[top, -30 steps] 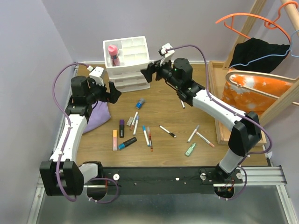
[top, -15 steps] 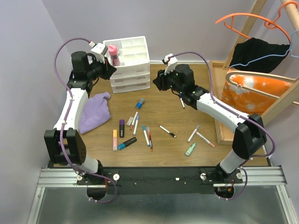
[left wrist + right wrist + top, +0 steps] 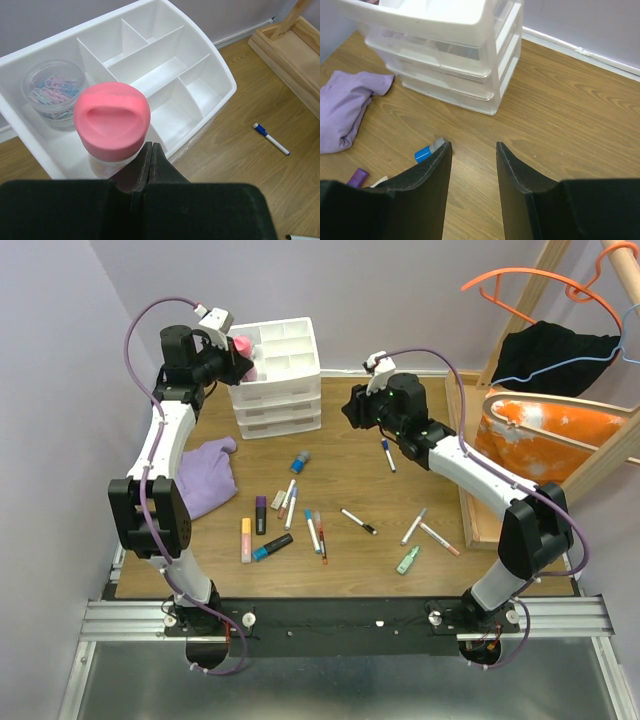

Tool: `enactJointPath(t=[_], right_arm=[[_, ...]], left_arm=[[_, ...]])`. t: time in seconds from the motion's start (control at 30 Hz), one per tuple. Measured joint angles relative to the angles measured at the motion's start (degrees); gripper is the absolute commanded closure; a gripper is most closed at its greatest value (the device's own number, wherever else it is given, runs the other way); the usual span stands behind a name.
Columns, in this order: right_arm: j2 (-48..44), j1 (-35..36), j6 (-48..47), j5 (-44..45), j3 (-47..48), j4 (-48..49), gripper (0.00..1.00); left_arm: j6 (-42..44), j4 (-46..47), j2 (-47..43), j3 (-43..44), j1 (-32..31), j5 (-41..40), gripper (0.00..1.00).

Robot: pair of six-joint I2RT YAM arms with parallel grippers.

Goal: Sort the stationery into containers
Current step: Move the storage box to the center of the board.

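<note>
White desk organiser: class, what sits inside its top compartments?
A clear tub of coloured paper clips and a pink-lidded jar, side by side; the other compartments look bare. The jar's contents are hidden under its lid.

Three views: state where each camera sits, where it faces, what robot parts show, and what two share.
Top external: above and behind the robot, looking down on the table; left arm and right arm show.
Left wrist: on the left arm, looking down on the organiser and pink-lidded jar; left jaws shut.
Right wrist: on the right arm, looking down at the organiser's drawers and purple cloth; right jaws open.
Shared: left wrist and top external both show the blue-capped pen.
</note>
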Motion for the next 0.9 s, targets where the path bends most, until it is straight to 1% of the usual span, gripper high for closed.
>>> enactJointPath(t=[0.23,0.57,0.9], right_arm=[[0.7,-1.2,0.0,0.0,0.5,0.1,0.51],[5.4,-2.3,0.1,0.0,3.3,0.4,0.5],[7.6,-3.1,0.5,0.0,5.4,0.4,0.5]], left_arm=[[0.0,0.5,3.9,3.3,-0.6,-0.3,1.0],[0.0,1.4,8.2,6.8,-0.7,-1.4,1.0],[-0.5,2.8,8.7,7.3,-0.7,-0.8,1.0]])
